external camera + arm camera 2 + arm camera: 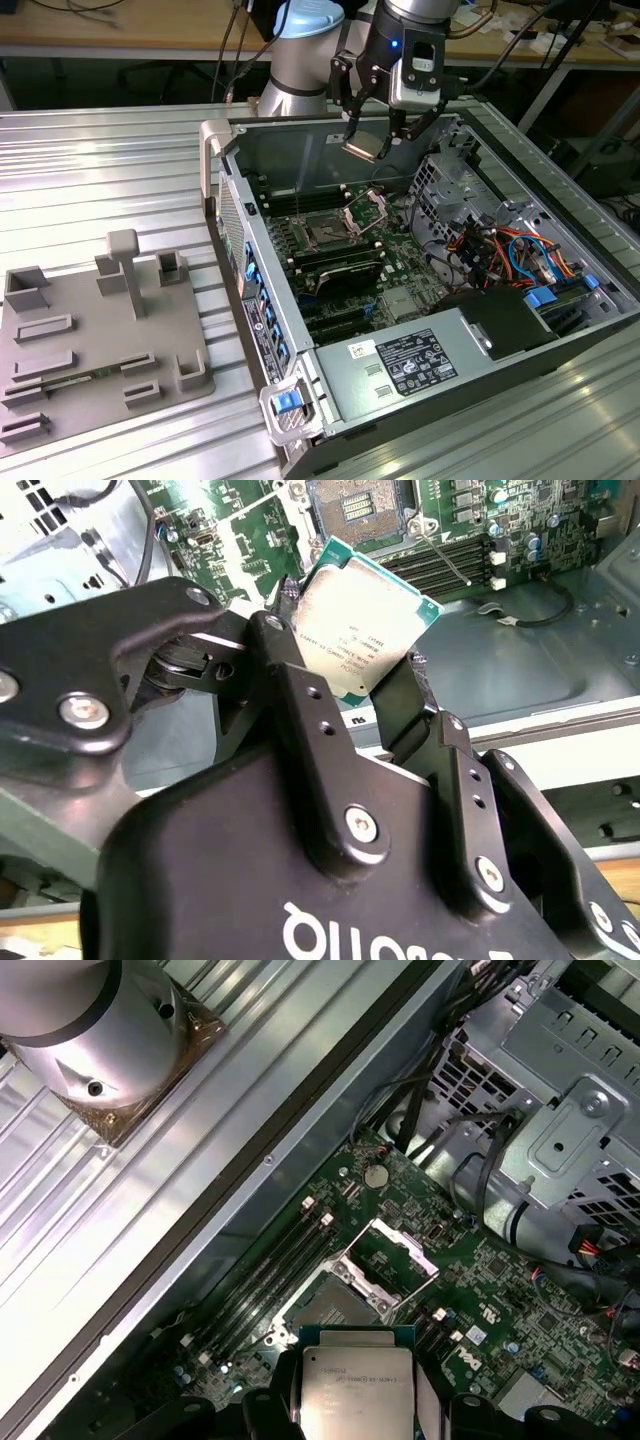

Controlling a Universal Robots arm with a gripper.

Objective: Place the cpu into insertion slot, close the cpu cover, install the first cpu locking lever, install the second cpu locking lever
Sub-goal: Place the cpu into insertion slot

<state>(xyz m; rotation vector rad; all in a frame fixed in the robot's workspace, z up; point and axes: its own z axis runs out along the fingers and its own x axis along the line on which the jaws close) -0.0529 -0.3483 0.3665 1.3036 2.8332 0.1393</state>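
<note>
My gripper (372, 143) hangs above the back of the open computer case, shut on the cpu (360, 150), a small square chip with a silver-grey top. In both wrist views the cpu (360, 620) (357, 1380) is clamped by its edges between the two black fingers (285, 675). Below it on the green motherboard lies the insertion slot (325, 233) (335, 1305) (360, 505), with nothing in it. The cpu cover (366, 208) (397, 1253), a silver frame, stands swung up beside the slot. A thin wire lever (446, 556) lies loose next to the socket.
Black memory slots (262, 1278) flank the socket. A metal drive cage (450, 190) and bundled cables (510, 250) fill the case toward the exterior view's right. The case wall (240, 215) stands at the exterior view's left, with a grey fixture plate (90, 340) beyond it.
</note>
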